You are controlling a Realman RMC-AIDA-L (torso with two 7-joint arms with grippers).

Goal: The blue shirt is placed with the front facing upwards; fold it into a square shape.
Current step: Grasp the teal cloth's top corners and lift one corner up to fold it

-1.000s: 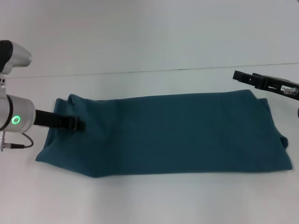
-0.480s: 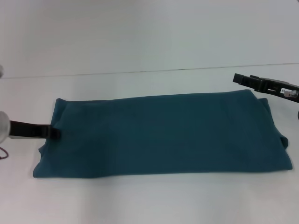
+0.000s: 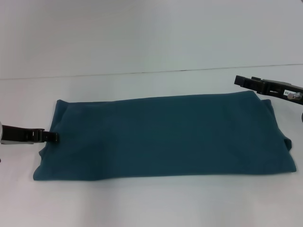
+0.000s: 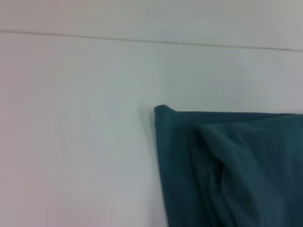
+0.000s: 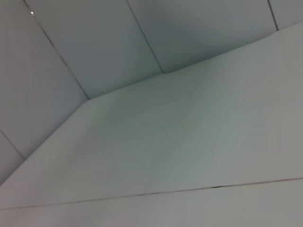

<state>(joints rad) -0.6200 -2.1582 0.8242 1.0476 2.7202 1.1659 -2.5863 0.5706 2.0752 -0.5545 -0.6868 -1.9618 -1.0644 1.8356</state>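
Head view: blue shirt [image 3: 161,137] folded into a plain band (lettering hidden); both grippers' jaw states unclear.

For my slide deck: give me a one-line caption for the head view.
Dark teal-blue cotton shirt folded into a long band on the white table; left gripper at its end, right gripper near its far corner.

Even, diffuse light is spread over the white surface [image 3: 151,203], which appears bright and slightly washed out. Only a faint, soft shadow is cast along the near edge of the blue shirt [image 3: 161,137]. No glare is seen. The left wrist view is rendered soft and out of focus; the right wrist view is dimmer and greyer.
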